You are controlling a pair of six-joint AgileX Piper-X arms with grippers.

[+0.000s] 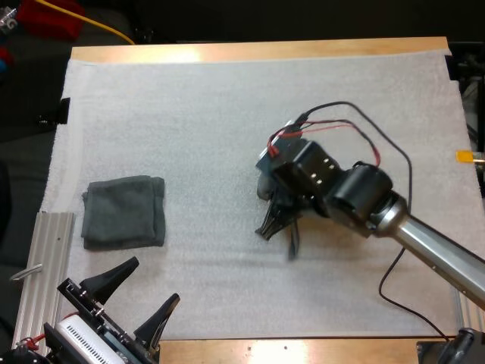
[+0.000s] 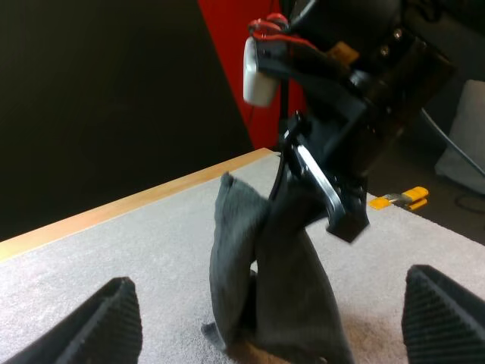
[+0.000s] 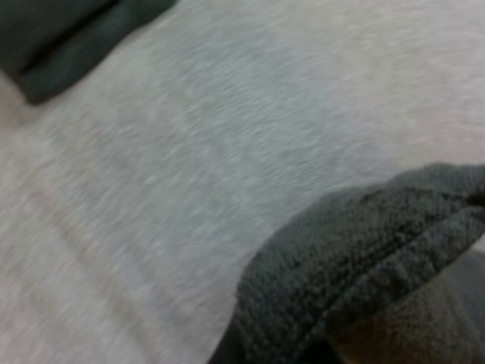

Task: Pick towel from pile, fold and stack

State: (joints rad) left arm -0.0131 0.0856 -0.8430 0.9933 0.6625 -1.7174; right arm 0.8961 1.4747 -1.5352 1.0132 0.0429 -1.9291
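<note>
1. The right end effector [image 1: 279,208] is clamping the top of the hanging towel [image 2: 273,288], whose lower end is reaching the white mat [image 1: 227,114] near its middle.
2. The left end effector [image 1: 154,280] is waiting with its fingers apart, near the folded towel [image 1: 123,211], which is soft and dark grey-green.
3. The grainy mat is covering the wooden counter [image 1: 258,50].

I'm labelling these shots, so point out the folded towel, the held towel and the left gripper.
folded towel [image 1: 125,211], high view, middle of its top.
held towel [image 2: 274,282], left wrist view, middle of the cloth.
left gripper [image 1: 156,278], high view, midway between its open jaws.
</note>
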